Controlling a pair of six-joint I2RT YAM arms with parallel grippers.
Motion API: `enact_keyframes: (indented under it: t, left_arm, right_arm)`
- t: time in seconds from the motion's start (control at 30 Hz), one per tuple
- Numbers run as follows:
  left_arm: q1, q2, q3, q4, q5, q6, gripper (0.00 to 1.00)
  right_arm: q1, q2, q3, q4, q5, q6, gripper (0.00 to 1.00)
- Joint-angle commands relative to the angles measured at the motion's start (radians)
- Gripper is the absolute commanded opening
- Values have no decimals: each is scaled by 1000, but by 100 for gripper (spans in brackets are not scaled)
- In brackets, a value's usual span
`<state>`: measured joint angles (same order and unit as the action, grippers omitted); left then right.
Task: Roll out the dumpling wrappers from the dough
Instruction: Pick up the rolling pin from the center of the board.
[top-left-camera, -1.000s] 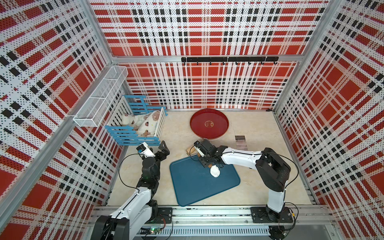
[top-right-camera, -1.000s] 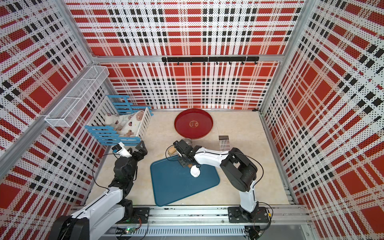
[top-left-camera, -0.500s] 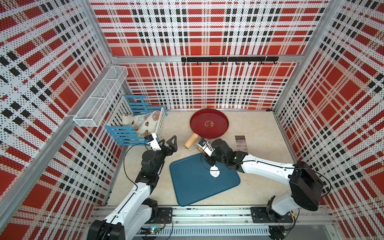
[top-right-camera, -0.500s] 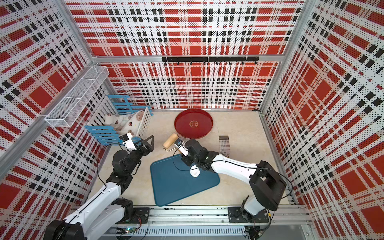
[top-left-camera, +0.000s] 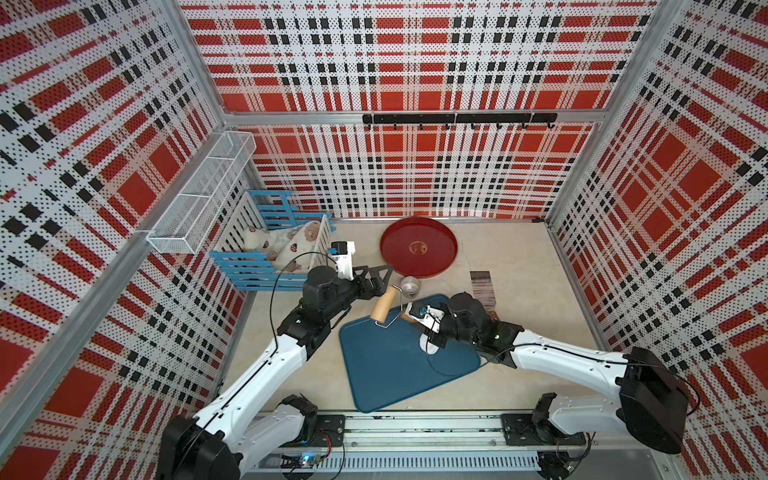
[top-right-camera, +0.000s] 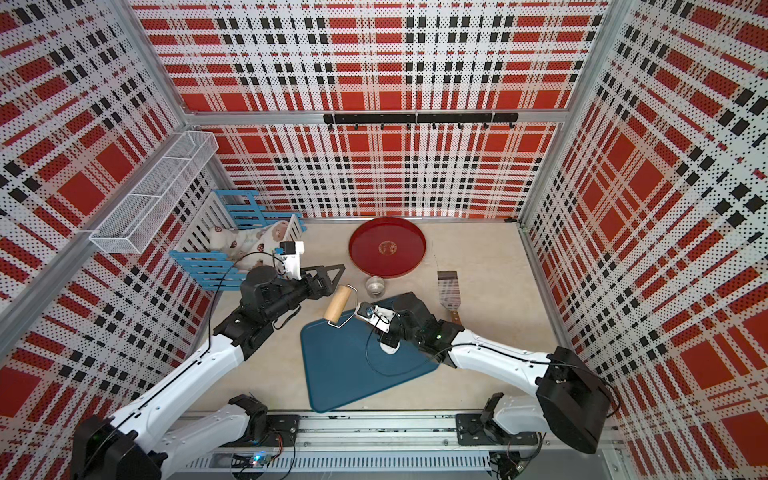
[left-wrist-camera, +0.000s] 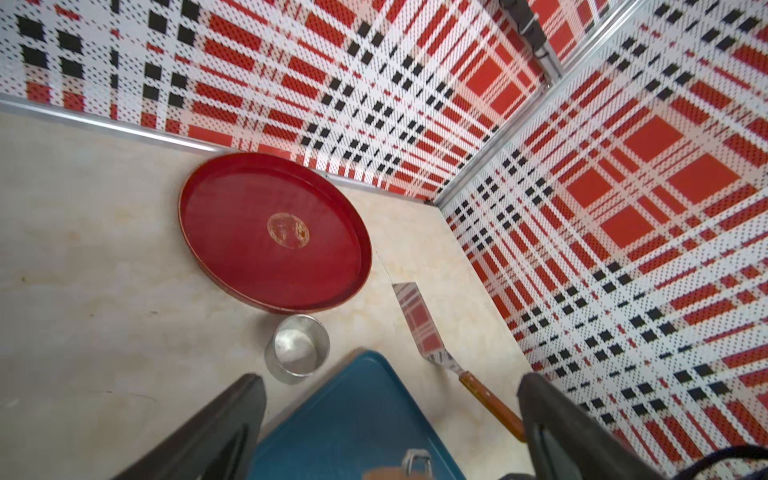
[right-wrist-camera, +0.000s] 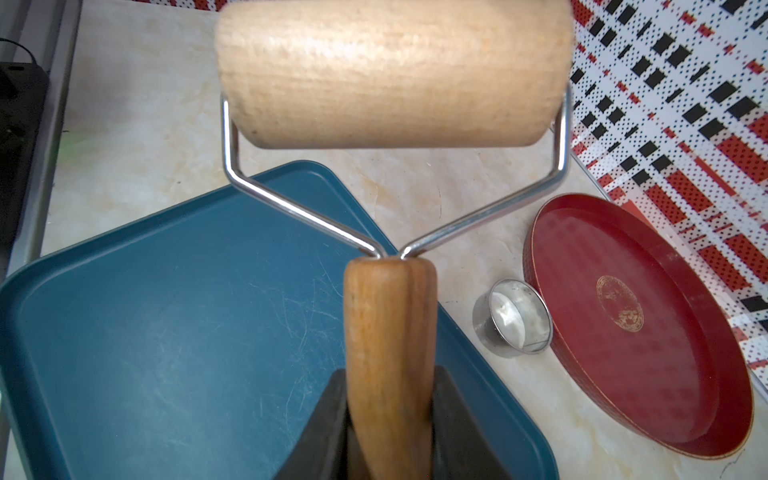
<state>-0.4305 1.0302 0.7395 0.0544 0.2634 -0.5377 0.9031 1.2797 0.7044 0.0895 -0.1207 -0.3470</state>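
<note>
**Roller in the right tool, left tool open beside it**

The right tool (top-left-camera: 411, 319) grips the brown handle of the roller (top-left-camera: 384, 302). The wooden drum reaches from it toward the left tool (top-left-camera: 384, 280), whose jaws stand wide apart just beside the drum's end; whether they touch, I cannot tell. The dough (top-left-camera: 428, 349), a white lump, lies on the blue board (top-left-camera: 386, 374) right under the right tool, partly hidden. A metal ring (top-left-camera: 410, 286) stands on the tabletop (top-left-camera: 519, 257), just beyond the left tool.

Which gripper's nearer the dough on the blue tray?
Right. The right gripper, shut on the roller handle, is right beside the dough over the tray; the left gripper hangs open beyond the tray's far edge.
</note>
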Motion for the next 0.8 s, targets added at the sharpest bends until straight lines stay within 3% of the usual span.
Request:
enact_keyframes:
  t: [0.0,0.37,0.77]
  left_arm:
    - [-35,10,33,-119,37,24,99]
    - [-83,-70,0,-276,29,1,96]
    - [-125,-4,-7,-277,77,14,73]
  right_arm:
    - [3,-44,-11,104,-30,-52,0]
    - [3,-49,-33,120,39,-84,0]
    - [3,-51,-30,113,49,-95,0]
